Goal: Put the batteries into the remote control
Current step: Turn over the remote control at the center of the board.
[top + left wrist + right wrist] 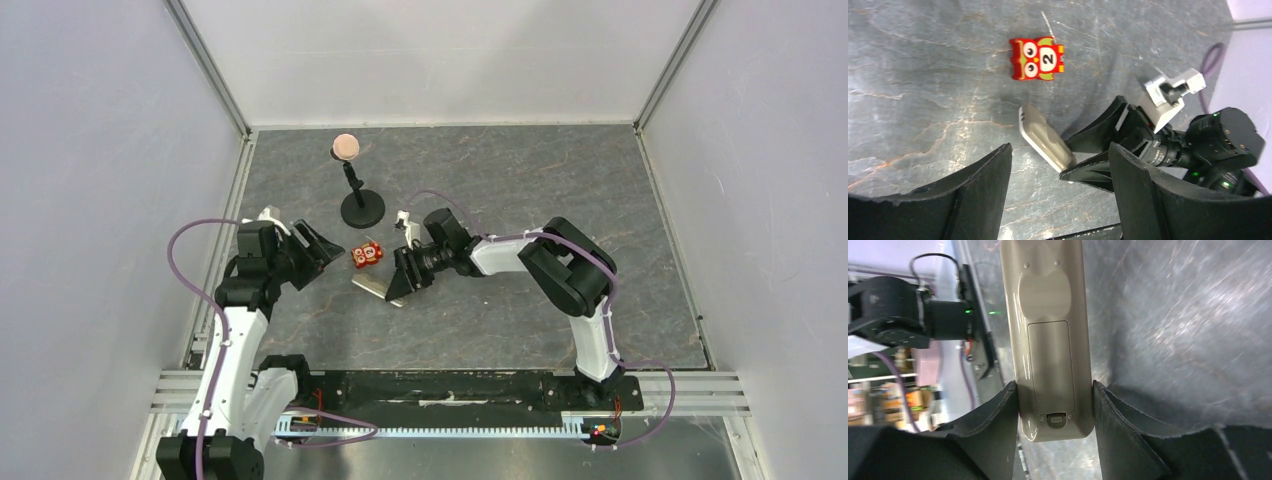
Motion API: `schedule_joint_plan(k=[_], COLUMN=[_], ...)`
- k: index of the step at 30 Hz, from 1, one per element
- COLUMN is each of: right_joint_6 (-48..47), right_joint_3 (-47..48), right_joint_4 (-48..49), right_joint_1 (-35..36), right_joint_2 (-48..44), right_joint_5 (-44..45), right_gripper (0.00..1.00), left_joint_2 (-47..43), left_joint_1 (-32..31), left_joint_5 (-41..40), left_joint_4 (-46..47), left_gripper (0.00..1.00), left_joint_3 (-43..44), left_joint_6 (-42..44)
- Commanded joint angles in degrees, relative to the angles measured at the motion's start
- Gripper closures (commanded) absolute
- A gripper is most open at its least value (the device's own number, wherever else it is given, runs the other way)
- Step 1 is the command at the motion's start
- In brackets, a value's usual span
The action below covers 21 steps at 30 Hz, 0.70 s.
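Top view, remote control (378,287): one, near the middle of the table (530,190), tan back up.
Top view, right gripper (405,276): clamped on the remote control's 4 o'clock end.
Top view, left gripper (315,248): at 10 o'clock of the remote control, jaws wide apart, holding nothing.
Top view, other items: one red gadget (366,255) at 11 o'clock; one round-topped stand (361,208) at 12 o'clock.
Left wrist view, remote control: well apart from the red gadget; whether its free end rests on the table cannot be told.
Right wrist view, fingers (993,425): two, touching both long edges; the battery cover (1050,367) is in place, latch at 6 o'clock.
Handling (judged): light, stiff, smooth plastic, liable to slip; grasp the long edges and leave the battery cover free.
Batteries: none visible in any view.
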Motion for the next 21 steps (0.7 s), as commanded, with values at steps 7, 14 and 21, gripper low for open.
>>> schedule_joint_plan(k=[7,14,21], right_joint_6=[61.47,77.9,78.4], right_joint_3=[-10.39,-7.21,-5.58], right_joint_4=[70.91,87.5,85.91], right_joint_1=[-1.22,-1.19,-1.05], right_joint_2=[0.42,4.06,2.93], right_joint_5=[-11.39,-9.19,-9.41], right_gripper=[0.72,0.74,0.74], left_joint_2=[-3.24,-3.86,-5.81], left_joint_1=[0.28,0.23,0.13], left_joint_5=[13.39,20.85,22.03], left_joint_4=[10.39,20.8,30.57], left_gripper=[0.24,0.24,0.24], left_joint_3=[-2.5,-5.02,-8.79], left_joint_6=[0.42,-5.49,-10.67])
